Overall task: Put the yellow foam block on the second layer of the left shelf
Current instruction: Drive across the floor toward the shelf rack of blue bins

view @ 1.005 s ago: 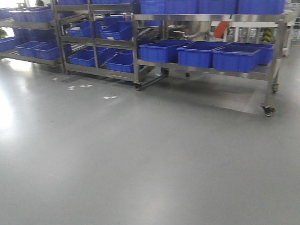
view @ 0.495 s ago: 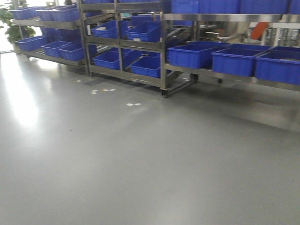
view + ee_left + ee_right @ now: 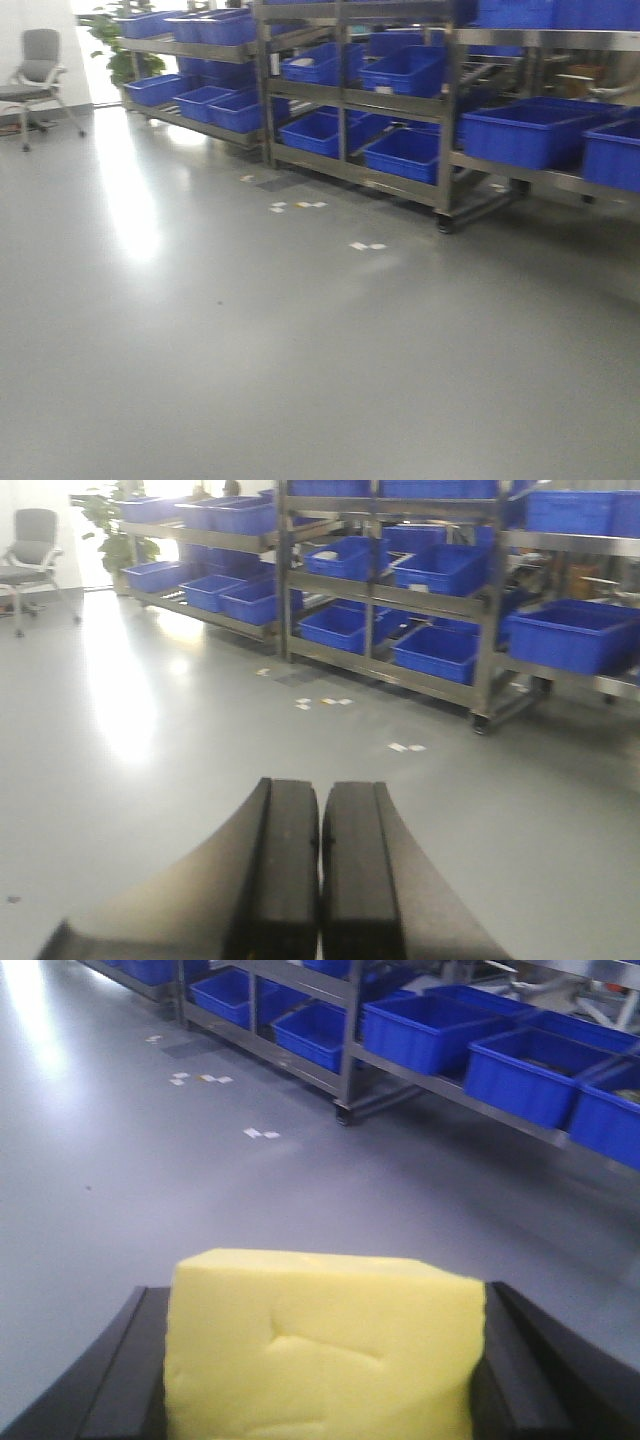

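- Loads of shiny grey floor [image 3: 250,350] stretches out ahead of both claws, with a big patch of window glare off to the left.
- Steel racks [image 3: 350,95] stand well beyond the claws, straight ahead and running off to the right, several tiers each.
- Blue bins [image 3: 525,135] sit on pretty much every tier, and the ones on the middle rack look tipped forward.
- A grey office chair [image 3: 35,75] is far ahead and left of the left claw, with a leafy plant [image 3: 112,40] further back by the end of the leftmost rack.
- The right claw [image 3: 325,1360] is clamped on the yellow foam block [image 3: 320,1345], with a black jaw pressed against each side. The block fills the whole gap and has a couple of creases dented into the near face. It's well apart from the racks.
- The left claw [image 3: 320,870] is clenched with nothing in it, jaws flat against each other.
- A few small white tape marks [image 3: 365,245] are on the floor ahead of the claws, just in front of the racks.
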